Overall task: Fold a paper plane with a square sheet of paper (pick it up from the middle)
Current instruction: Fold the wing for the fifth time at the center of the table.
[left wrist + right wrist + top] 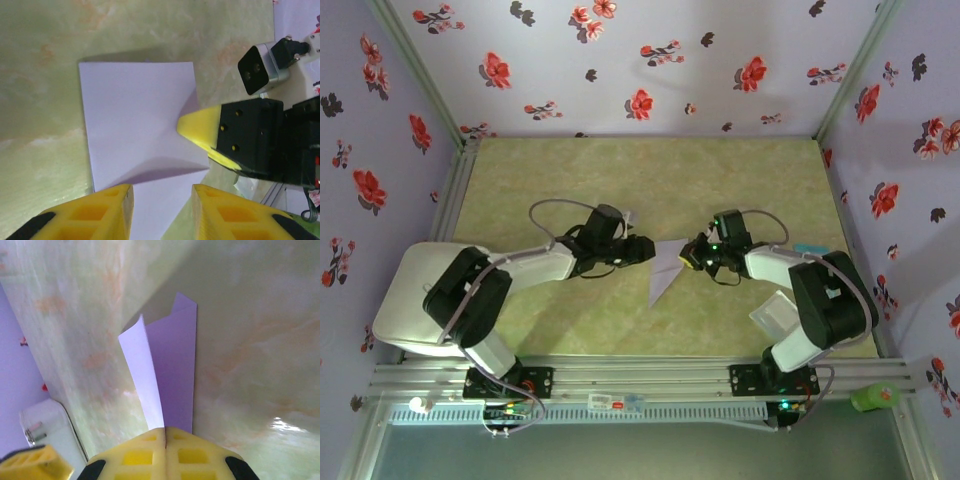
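The lavender square sheet of paper (665, 270) lies at the middle of the table, partly folded, with one side lifted off the surface. It is a broad folded shape, not a slim paper plane. My right gripper (688, 258) is shut on the sheet's right edge. In the right wrist view the sheet (175, 365) runs away from the closed fingertips of the right gripper (165, 432) as two standing flaps. My left gripper (162, 200) stands open just above the sheet (135, 110), one finger on each side of its near corner. The right gripper's yellow finger (200, 127) pinches the right edge.
A whitish translucent plastic square (775, 312) lies by the right arm's base. A small light-blue card (810, 247) sits near the right wall. A green object (875, 397) rests on the front rail. Flowered walls close in three sides.
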